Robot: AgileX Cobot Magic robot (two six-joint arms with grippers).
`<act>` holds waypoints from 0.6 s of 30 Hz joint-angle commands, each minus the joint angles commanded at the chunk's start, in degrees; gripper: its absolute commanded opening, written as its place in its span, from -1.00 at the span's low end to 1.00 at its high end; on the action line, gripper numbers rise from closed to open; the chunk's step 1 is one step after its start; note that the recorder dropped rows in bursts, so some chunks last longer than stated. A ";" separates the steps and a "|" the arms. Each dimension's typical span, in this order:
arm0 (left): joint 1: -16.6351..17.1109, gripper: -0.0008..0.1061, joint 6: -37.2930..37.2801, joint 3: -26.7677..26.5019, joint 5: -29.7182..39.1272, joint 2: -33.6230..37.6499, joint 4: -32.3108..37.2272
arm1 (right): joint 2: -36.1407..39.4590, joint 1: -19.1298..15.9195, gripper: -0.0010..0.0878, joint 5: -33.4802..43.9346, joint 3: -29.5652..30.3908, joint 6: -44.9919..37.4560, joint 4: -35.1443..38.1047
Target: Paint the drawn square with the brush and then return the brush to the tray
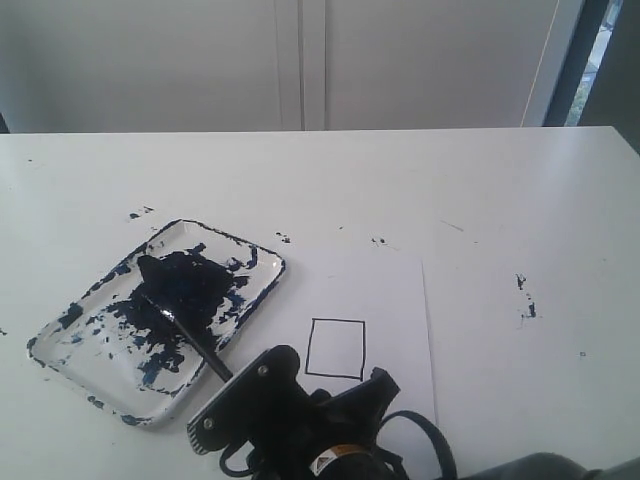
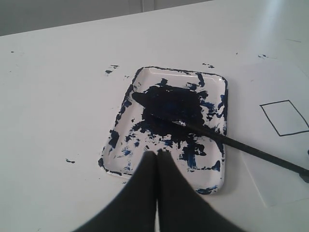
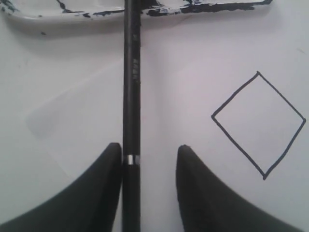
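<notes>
Tray [image 1: 240, 243]: white, dark-edged rim, heavy blue-black smears.
Brush [image 1: 195, 345]: black handle, silver band, dark tip.
Square [image 1: 335, 348]: thin black outline, white inside.
Paper [image 1: 395, 300]: plain white.
Table [image 1: 400, 180]: white with scattered dark specks.
Left gripper [image 2: 157, 154] and right gripper [image 3: 148, 152]: black.
</notes>
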 joint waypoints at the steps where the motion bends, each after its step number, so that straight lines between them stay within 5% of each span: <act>1: 0.00 -0.99 0.00 0.00 0.00 0.00 0.00 | 0.06 -0.36 -0.18 0.77 0.00 0.00 -0.13; 18: 0.00 -0.99 0.00 0.00 -0.11 0.00 0.00 | 0.85 -3.91 -0.25 7.23 -2.23 1.50 -5.65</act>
